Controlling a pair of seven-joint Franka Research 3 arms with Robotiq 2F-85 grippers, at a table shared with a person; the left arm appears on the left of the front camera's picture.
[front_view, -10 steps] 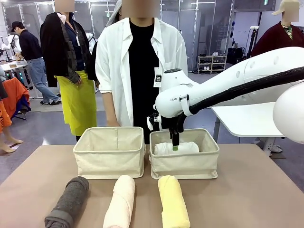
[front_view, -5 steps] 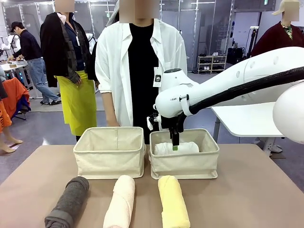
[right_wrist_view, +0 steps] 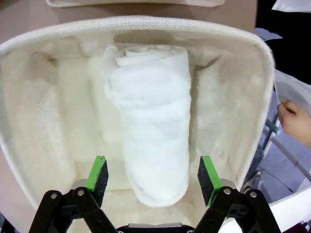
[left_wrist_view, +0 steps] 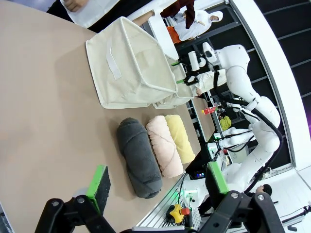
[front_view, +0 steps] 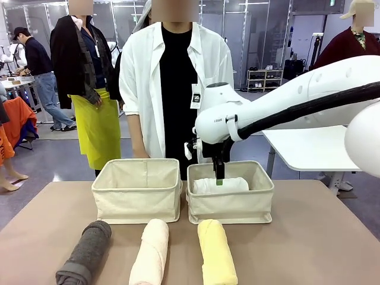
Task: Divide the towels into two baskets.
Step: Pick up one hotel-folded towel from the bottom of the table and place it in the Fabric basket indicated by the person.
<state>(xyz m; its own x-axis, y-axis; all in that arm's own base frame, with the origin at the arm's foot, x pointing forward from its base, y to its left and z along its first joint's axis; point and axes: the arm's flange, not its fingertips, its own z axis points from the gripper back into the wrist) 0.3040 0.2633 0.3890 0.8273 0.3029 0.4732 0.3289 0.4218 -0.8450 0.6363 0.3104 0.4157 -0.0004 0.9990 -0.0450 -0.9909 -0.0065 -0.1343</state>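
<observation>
The white towel point(right_wrist_view: 153, 121) lies rolled inside the right basket point(front_view: 230, 205). My right gripper point(right_wrist_view: 153, 174) hangs open just over it, with a pad on each side and gaps to the roll. In the front view the right gripper point(front_view: 218, 175) dips into that basket's mouth. The left basket point(front_view: 138, 190) shows nothing inside. A dark grey towel point(front_view: 86, 252), a pale pink towel point(front_view: 150, 252) and a yellow towel point(front_view: 217, 252) lie side by side on the table in front of the baskets. My left gripper point(left_wrist_view: 158, 182) is open above the table, facing the grey towel point(left_wrist_view: 140, 158).
A person in a white shirt point(front_view: 172, 77) stands just behind the baskets; a hand point(right_wrist_view: 294, 119) shows beside the right basket's wall. The tan table point(front_view: 309, 237) has bare room right of the yellow towel. Other people stand farther back.
My right arm's wrist has lifted slightly over the right basket. The towels and baskets have not moved.
</observation>
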